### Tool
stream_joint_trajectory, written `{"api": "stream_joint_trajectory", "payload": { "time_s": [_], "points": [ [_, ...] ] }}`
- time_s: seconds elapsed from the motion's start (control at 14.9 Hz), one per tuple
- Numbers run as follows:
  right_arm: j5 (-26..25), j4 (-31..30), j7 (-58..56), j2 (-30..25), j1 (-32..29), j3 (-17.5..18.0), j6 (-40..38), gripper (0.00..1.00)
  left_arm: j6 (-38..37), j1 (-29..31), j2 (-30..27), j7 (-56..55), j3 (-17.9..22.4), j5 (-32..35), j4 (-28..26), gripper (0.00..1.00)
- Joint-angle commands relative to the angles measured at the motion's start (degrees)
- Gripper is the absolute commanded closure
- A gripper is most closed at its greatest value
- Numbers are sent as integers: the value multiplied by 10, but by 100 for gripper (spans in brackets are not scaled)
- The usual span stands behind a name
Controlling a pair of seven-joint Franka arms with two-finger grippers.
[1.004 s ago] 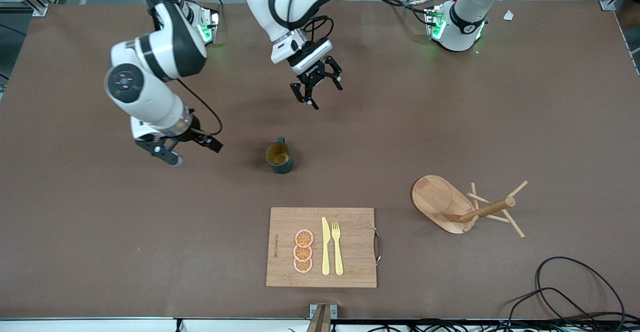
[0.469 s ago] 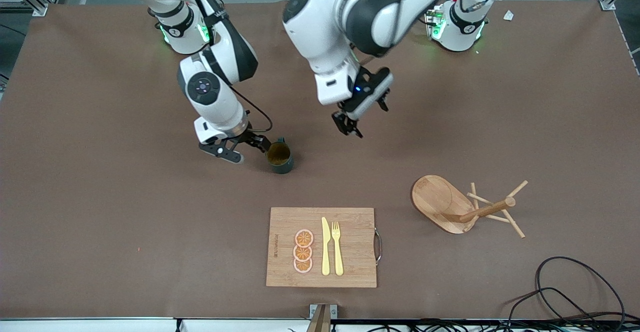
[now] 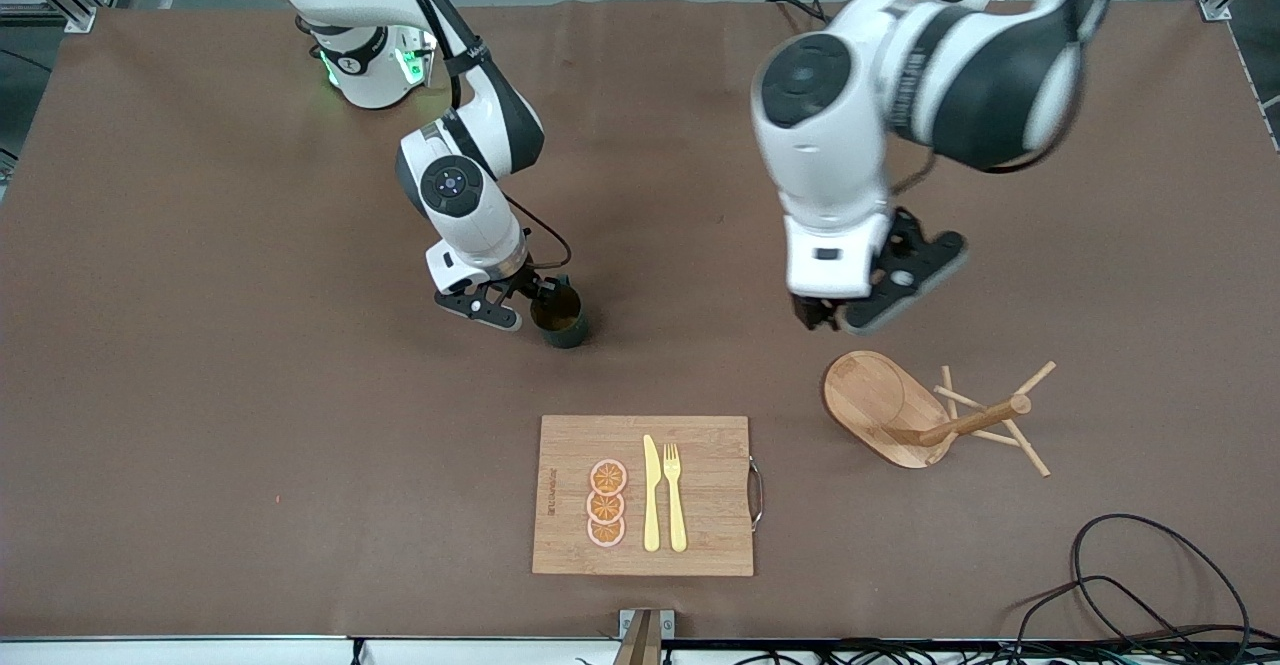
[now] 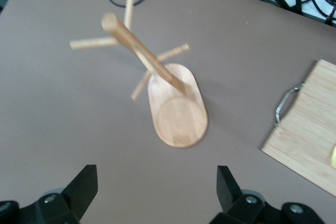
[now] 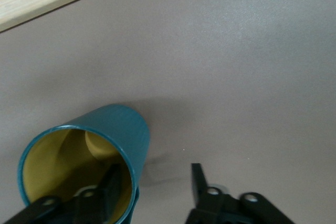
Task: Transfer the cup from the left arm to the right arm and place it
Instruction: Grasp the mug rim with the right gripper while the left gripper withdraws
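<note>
Since the earlier frame right gripper [image 3: 518,306] closes in on cup [image 3: 560,316] at frame center, open fingers straddling its wall, left gripper [image 3: 862,307] spread wide over peg rack [image 3: 925,412]; squeeze squarely to avoid tipping.

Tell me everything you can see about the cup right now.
The cup is a small dark teal cylinder with a mustard-yellow inside, standing upright on the brown table, farther from the front camera than the cutting board. The right pincer is open astride its wall, one finger inside the rim.
</note>
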Motion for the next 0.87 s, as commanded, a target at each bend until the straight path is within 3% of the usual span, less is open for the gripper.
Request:
{"api": "stream_joint_trajectory", "payload": {
  "time_s": [0.0, 0.33, 0.6, 0.67, 0.8],
  "points": [
    [4, 7, -1, 2, 7, -5, -1, 99, 2, 56, -23, 103, -6, -29, -3, 0],
    [2, 15, -157, 2, -1, -6, -5, 100, 34, 172, -49, 299, -6, -123, -4, 0],
    [-1, 17, -394, -34, -57, -11, -76, 100, 33, 236, -80, 401, -4, -174, -5, 0],
    [-1, 15, -453, -46, -78, -11, -86, 100, 33, 240, -105, 429, 6, -196, -8, 0],
    [-8, 12, -568, -64, -123, -11, -116, 100, 32, 227, -141, 488, 70, -256, -24, 0]
  ]
}}
